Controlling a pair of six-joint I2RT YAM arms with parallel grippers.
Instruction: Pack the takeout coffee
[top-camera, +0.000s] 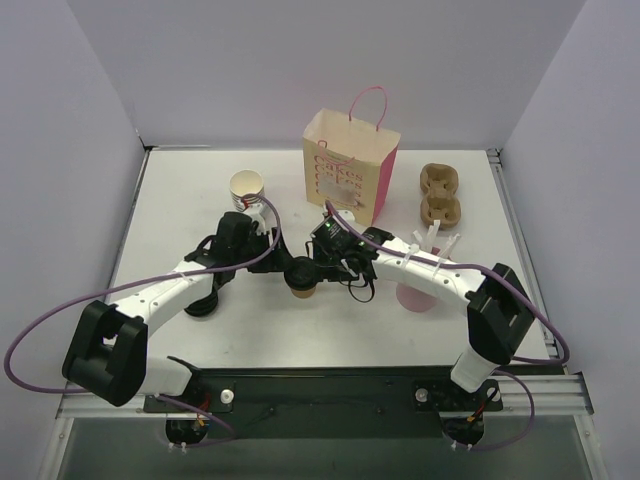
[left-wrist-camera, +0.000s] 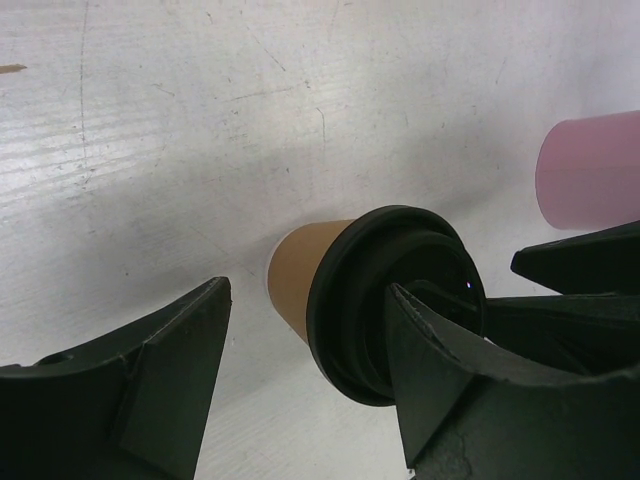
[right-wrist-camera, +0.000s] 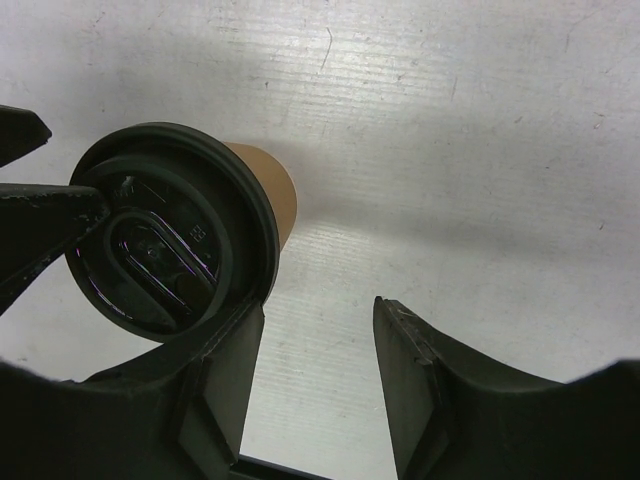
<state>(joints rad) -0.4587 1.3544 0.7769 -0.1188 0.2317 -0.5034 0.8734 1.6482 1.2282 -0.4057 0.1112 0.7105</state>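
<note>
Grasp stage: both grippers at the coffee, nothing held.

The coffee (top-camera: 301, 277) stands upright on the table (top-camera: 180, 200) at mid-frame in the top view, below the bag (top-camera: 350, 170). The left gripper (left-wrist-camera: 308, 295) is spread wide, and the lid (left-wrist-camera: 350, 300) shows in its gap, crowded toward frame right; I judge no grip. The right gripper (right-wrist-camera: 320, 310) is partly spread and empty, with the cup at its upper left. Next, one gripper should centre on the cup wall and close while the other backs away. Both heads crowd the cup, and the pink cup (top-camera: 415, 295) sits near at lower right. Bare table runs from the cup down to the near edge.
</note>
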